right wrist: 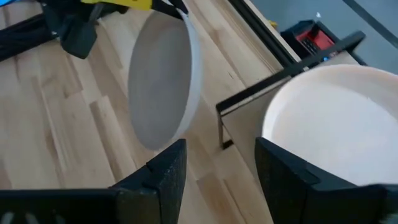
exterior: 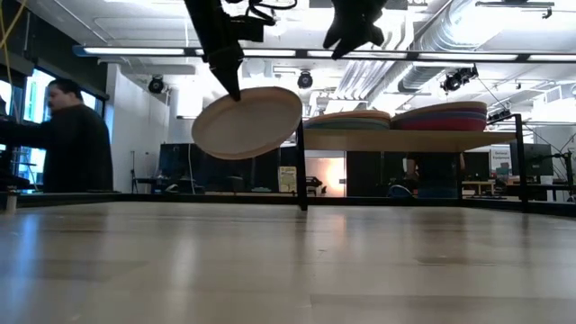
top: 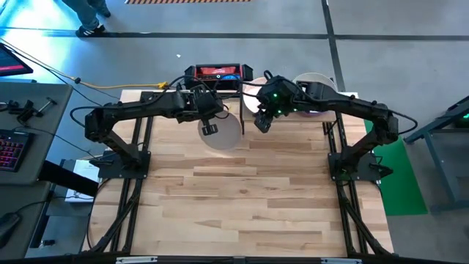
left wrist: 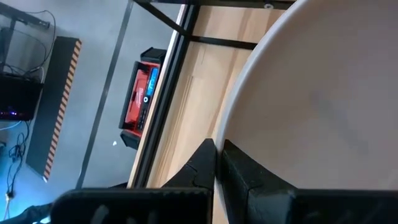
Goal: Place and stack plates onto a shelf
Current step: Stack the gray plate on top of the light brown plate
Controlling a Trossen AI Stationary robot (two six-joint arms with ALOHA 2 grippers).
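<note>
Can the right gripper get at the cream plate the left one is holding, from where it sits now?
Probably yes. The right gripper is open and faces the cream plate, which hangs tilted from the left gripper beside the shelf. Nothing shows between them.

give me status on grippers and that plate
Left gripper shut on cream plate, tilted in the air beside shelf. Right gripper open, empty. Nothing in the way.
</note>
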